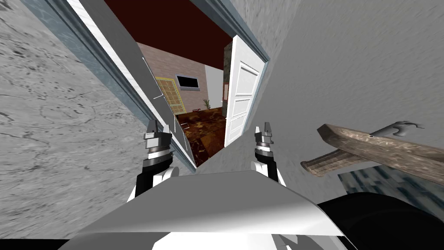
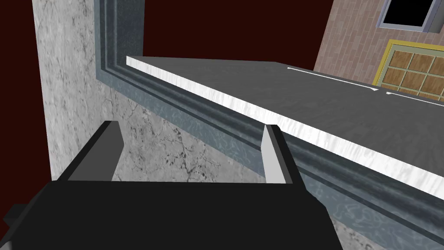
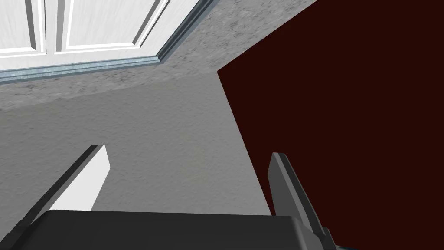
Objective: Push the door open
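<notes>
Door (image 2: pixel 312 100) swung open, both jaws parted

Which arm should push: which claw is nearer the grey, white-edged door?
Left. The left claw hovers beside the grey, white-edged door; the right claw faces a grey wall, farther off.

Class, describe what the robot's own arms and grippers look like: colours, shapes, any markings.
The left gripper and right gripper match: two thin, light grey, blade-like fingers on a dark box. Behind each sits a pale grey banded wrist collar, then a black forearm section joining white casing. Surfaces look plain and unmarked.
</notes>
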Tool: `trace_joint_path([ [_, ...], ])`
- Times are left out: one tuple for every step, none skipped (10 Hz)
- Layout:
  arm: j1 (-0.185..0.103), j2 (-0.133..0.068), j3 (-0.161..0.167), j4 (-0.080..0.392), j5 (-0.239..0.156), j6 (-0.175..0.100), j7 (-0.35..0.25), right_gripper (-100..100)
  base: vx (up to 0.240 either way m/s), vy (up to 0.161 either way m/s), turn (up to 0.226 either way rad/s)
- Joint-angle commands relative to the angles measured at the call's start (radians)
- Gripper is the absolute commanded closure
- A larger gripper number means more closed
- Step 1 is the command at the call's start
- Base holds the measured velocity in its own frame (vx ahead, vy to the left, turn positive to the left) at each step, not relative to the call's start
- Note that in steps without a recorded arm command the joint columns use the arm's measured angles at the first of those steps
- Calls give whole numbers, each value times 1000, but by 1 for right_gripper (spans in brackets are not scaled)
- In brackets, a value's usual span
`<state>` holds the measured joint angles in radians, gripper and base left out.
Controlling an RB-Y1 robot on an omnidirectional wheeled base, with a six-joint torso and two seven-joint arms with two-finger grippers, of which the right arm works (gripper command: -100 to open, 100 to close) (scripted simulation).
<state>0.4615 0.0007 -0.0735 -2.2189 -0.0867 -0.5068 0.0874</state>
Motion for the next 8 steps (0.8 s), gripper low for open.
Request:
trace_joint_path([
  [-16, -12, 11, 31, 2, 8, -5, -100, 62, -69, 88],
  [-24, -18, 16, 46, 3, 12, -7, -100, 86, -119, 98],
  [-35, -25, 24, 69, 5, 18, -10, -100, 96, -140, 88],
  [-47, -32, 31, 91, 6, 24, -13, -100, 94, -159, 82],
  [-54, -35, 36, 105, 7, 28, -15, -100, 81, -161, 71],
  [-62, -39, 41, 119, 8, 32, -17, -100, 67, -123, 75],
  [-69, -42, 46, 133, 9, 36, -20, -100, 52, -83, 47],
  [-76, -46, 51, 147, 10, 39, -22, -100, 40, -61, 55],
])
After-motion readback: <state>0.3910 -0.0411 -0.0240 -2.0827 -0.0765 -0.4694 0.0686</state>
